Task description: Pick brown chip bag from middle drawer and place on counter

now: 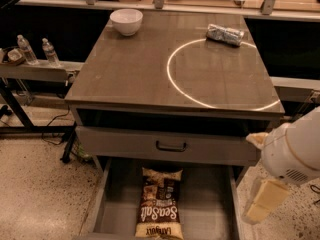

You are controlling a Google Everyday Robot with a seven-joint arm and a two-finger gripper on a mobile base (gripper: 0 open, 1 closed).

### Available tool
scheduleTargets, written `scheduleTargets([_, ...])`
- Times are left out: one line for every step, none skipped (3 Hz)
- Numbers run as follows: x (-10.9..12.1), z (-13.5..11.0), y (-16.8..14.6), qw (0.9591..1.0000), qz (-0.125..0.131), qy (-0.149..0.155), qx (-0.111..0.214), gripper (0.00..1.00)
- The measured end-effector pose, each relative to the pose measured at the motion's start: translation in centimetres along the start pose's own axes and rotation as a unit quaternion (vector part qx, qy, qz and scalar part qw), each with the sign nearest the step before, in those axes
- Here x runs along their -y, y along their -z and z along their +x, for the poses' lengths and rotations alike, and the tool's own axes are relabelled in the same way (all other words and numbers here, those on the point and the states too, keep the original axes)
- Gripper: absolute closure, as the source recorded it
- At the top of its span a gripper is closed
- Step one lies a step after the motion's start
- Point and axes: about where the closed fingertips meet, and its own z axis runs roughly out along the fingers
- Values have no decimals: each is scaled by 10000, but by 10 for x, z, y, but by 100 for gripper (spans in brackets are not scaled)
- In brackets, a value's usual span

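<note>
The brown chip bag lies lengthwise on the floor of the open middle drawer, with its white "Sea Salt" lettering facing up. The drawer is pulled out below the closed grey drawer front with its black handle. The counter is the grey-brown cabinet top with a thin white ring. My gripper hangs from the white arm at the lower right. It is outside the drawer's right wall, to the right of the bag and apart from it.
A white bowl stands at the counter's far left corner. A silver foil roll lies at the far right, on the ring. A side shelf on the left holds water bottles. Speckled floor lies on both sides of the cabinet.
</note>
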Motion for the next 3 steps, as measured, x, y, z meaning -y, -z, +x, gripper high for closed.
scheduleTargets([-7,-6,-62,9986,-175,-405,286,0])
scheduleTargets([-9,-11,-118,9963,-234,-674,474,0])
scheduleTargets([-10,-20,-169,9947,-260,-769,631,0])
